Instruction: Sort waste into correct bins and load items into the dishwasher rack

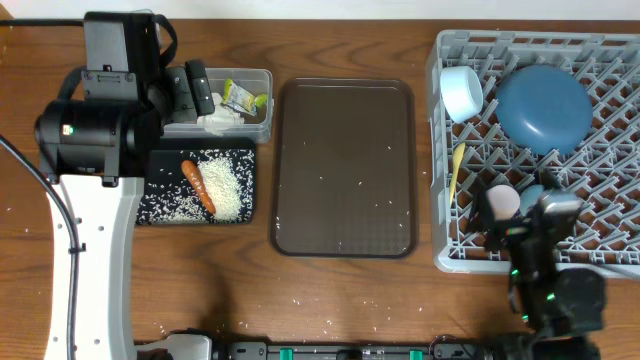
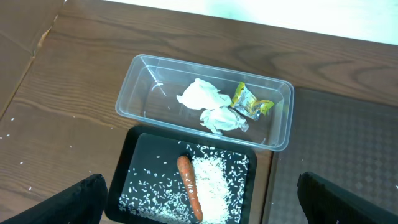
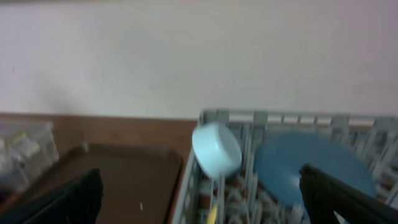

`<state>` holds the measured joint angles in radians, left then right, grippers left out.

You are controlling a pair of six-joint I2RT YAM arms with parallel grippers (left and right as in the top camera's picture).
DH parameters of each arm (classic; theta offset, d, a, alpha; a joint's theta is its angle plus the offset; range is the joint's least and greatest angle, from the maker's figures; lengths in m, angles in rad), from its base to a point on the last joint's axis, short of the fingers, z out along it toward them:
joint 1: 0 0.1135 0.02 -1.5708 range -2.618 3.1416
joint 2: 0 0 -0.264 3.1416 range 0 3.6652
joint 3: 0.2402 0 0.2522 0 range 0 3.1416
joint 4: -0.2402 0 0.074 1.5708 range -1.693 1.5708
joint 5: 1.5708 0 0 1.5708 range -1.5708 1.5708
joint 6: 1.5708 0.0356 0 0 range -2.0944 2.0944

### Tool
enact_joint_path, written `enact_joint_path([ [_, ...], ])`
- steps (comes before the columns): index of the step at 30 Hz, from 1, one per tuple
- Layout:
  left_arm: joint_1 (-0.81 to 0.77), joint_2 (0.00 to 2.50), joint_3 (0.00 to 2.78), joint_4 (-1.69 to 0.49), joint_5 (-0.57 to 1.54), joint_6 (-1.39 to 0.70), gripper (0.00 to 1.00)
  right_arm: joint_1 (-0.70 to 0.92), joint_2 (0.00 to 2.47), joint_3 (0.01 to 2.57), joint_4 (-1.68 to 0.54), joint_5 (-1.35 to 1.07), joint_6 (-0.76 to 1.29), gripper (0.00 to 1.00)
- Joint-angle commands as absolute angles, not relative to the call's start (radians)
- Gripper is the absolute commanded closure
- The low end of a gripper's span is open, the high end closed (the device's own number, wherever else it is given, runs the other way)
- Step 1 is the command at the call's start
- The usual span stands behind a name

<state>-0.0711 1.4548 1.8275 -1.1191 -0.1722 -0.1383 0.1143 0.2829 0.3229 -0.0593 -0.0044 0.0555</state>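
Clear plastic tub (image 1: pixel 266 105) at the far left holds the crumpled napkin (image 2: pixel 200 94) and the yellow-green wrapper (image 2: pixel 252 104). The left end effector (image 1: pixel 190 88) hangs high above the tub's left end, fingers spread wide with nothing between them. Just near of the tub, the black tray (image 1: pixel 165 170) carries the white rice (image 1: pixel 225 185) and the orange carrot (image 1: pixel 198 186), whose long axis runs far to near with its near tip leaning slightly right. At the right, the dishwasher rack (image 1: pixel 610 200) holds the blue plate (image 1: pixel 544 108) and the light-blue cup (image 1: pixel 462 92) at its far side. The yellow spoon (image 1: pixel 457 168) lies along its left wall, and the pink-and-white cup (image 1: pixel 503 203) sits toward its near left. The right end effector (image 3: pixel 205 202) hovers over that near-left part, also wide open and empty. The arm hides what lies beneath it, so I cannot tell whether a white bowl is there. By my reading the sorting and loading look all but done. What seems left is a scatter of stray rice grains (image 1: pixel 322 180) on the brown serving tray (image 1: pixel 345 120) and on the surface (image 1: pixel 330 300) near of it. These lie between the two arms, right of and nearer than the left end effector and left of the right one. The left arm seems the better placed, being next to the black tray where the rice belongs.
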Motion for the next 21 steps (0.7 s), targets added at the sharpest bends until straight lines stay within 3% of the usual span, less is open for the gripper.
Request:
enact_joint_path([
  [1,-0.071,1.444,1.835,-1.121,-0.184,-0.147,0.00,0.108,0.155,0.189,-0.012,-0.012,0.047,0.01],
  [9,-0.071,1.444,1.835,-1.121,-0.184,-0.147,0.00,0.108,0.005,0.004,0.056,-0.006,0.047,0.01],
  [21,-0.071,1.444,1.835,-1.121,-0.184,-0.147,0.00,0.108,0.009,0.006,-0.073,-0.027,0.051,0.01],
])
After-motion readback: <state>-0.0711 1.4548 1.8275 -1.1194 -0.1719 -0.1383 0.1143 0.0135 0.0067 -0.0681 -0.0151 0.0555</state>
